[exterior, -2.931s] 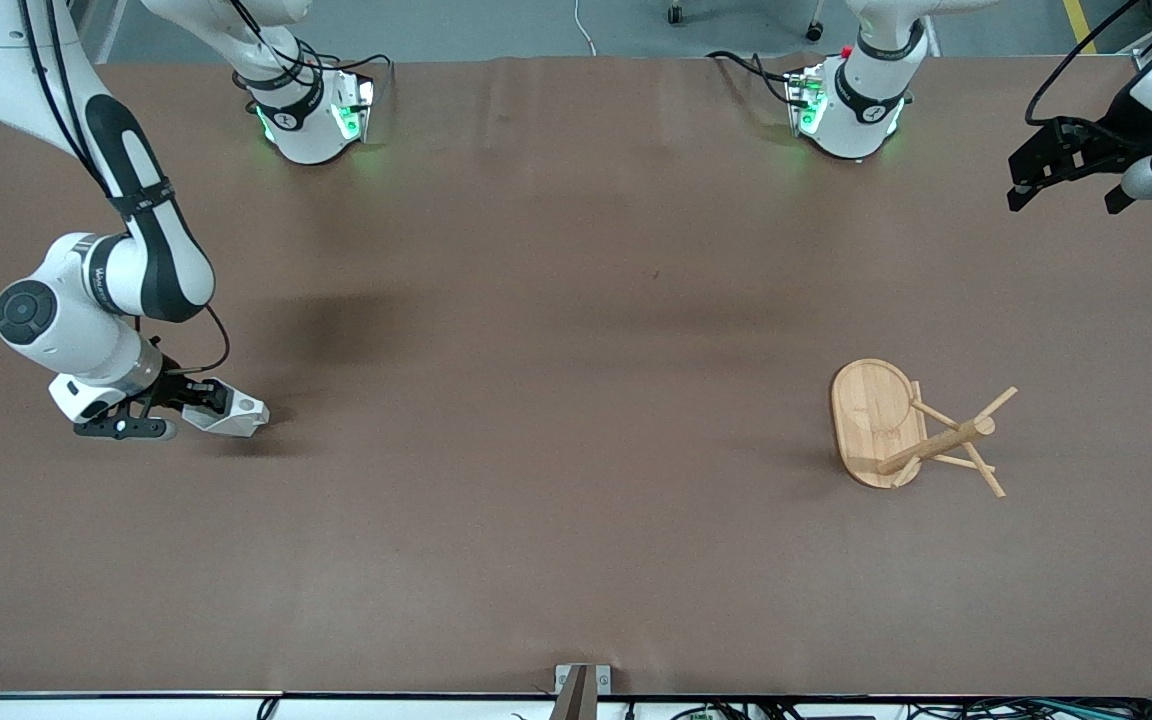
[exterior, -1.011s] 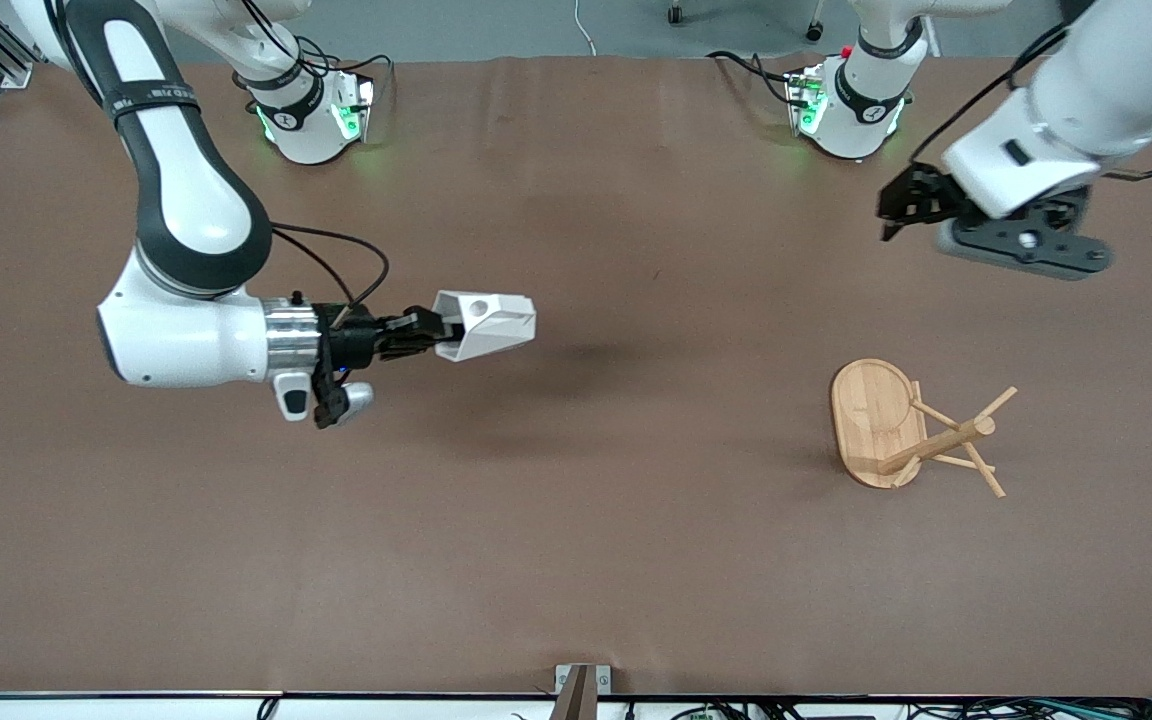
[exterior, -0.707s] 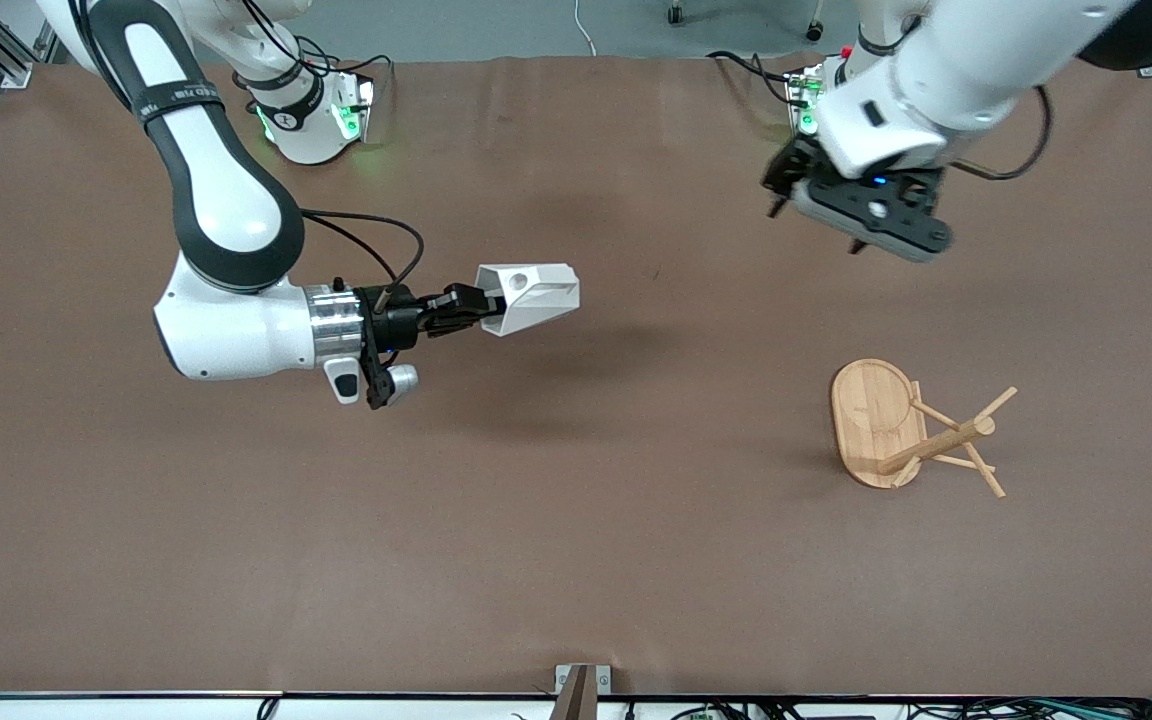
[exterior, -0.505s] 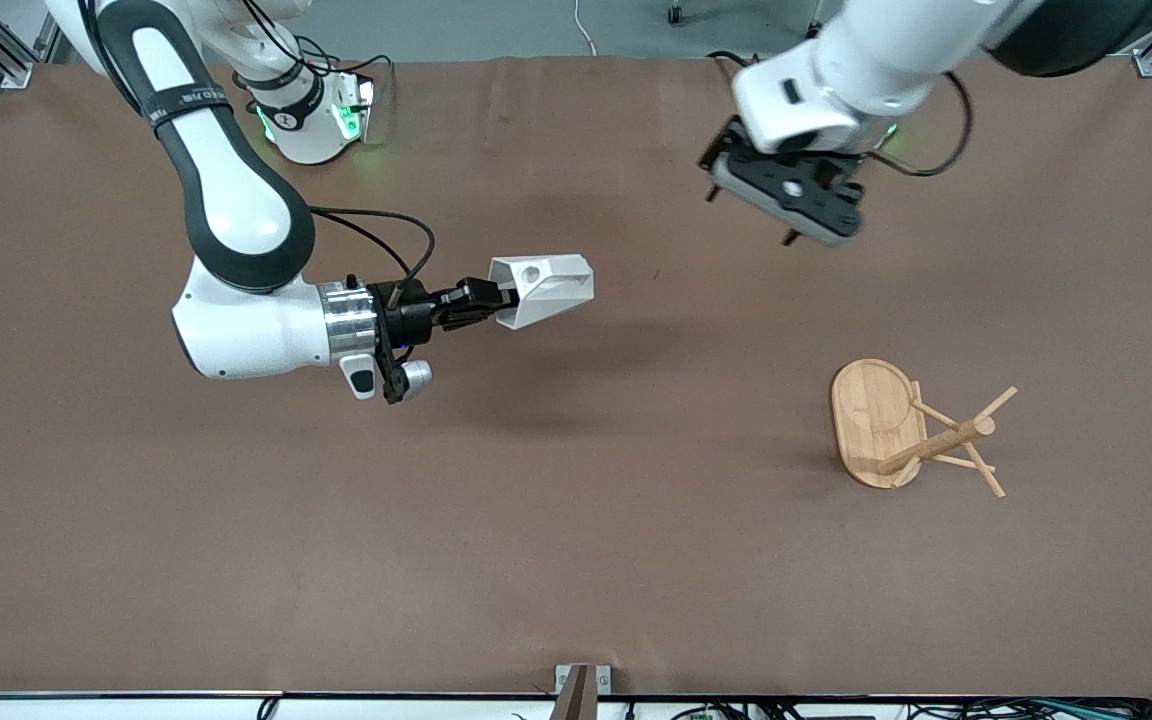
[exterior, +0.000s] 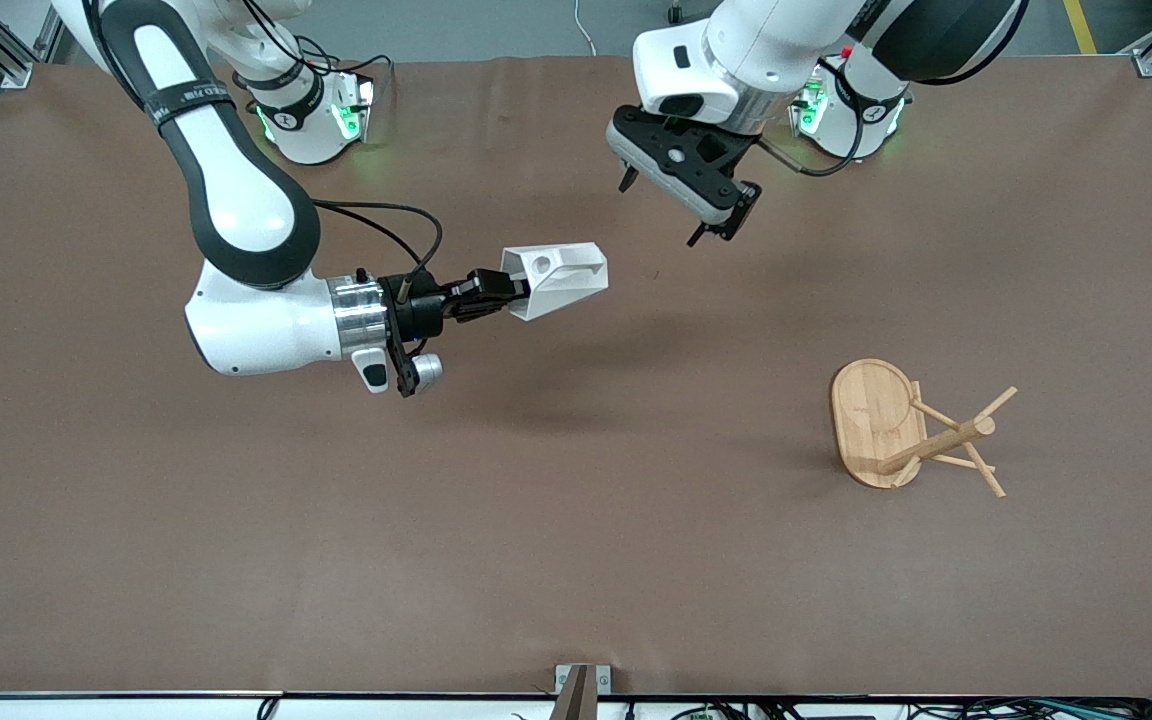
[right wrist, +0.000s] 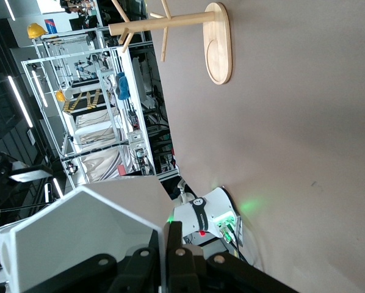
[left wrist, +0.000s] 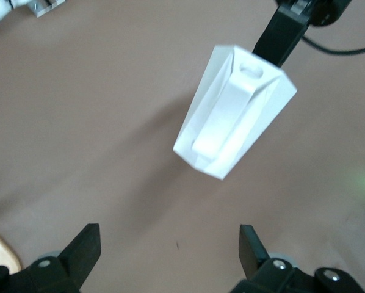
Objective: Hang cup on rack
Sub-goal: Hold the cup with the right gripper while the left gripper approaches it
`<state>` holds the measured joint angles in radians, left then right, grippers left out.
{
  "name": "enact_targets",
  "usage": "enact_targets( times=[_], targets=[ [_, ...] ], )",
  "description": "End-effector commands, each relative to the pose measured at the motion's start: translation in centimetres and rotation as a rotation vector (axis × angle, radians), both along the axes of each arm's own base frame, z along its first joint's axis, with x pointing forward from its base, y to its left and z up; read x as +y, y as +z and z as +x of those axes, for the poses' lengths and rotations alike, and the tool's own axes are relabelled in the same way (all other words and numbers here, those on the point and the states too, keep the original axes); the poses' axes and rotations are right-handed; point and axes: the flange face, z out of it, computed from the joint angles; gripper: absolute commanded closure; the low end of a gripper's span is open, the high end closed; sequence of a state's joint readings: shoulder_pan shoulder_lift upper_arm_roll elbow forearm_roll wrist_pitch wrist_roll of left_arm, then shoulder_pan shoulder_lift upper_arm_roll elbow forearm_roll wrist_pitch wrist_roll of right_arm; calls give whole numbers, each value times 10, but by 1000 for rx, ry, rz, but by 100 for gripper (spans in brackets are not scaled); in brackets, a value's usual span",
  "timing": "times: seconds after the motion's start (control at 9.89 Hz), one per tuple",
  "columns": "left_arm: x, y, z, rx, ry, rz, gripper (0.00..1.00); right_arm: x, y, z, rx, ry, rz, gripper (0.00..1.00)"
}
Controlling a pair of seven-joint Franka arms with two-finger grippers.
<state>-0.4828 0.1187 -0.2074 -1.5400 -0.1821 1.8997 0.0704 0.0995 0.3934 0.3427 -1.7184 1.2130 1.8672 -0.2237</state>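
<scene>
Cup-wise, I'm carrying the small white faceted cup (exterior: 556, 279) out over mid-table, right gripper (exterior: 501, 292) fingers clenched on its rim, while my left gripper (exterior: 681, 205), fingers spread, is swinging in above it, probably a handover. Bamboo peg rack (exterior: 911, 430) is standing untouched toward the left arm's end.

readable text: none | right arm (exterior: 236, 190) black band: white lettering, too small to make out | rack base (exterior: 871, 415): faint mark, illegible
</scene>
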Motion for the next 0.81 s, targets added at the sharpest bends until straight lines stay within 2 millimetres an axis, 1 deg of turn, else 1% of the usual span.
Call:
enact_targets(
  times=[0.0,0.1,0.2,0.3,0.4,0.51,0.61,0.71],
  targets=[
    [-12,-30,19,-20,-98,-51,0,2,2,-2,5,-7,29,99],
    [-18,-36,18,9,-112,-86,0,3,3,-3,9,-11,37,99],
    [-27,-38,13,17,-137,-101,0,8,4,-5,10,-5,42,99],
    [-29,-43,14,7,-189,-98,0,11,5,-6,7,-5,43,99],
    [-29,-50,17,-1,-237,-96,0,11,5,-6,8,-3,44,99],
    [-30,-64,24,3,-272,-89,0,11,5,-6,8,-4,43,99],
    [-34,-63,26,-7,-293,-94,0,11,6,-6,7,-4,43,99],
    [-35,-67,28,-4,-295,-89,0,11,7,-7,5,-4,43,99]
  ],
)
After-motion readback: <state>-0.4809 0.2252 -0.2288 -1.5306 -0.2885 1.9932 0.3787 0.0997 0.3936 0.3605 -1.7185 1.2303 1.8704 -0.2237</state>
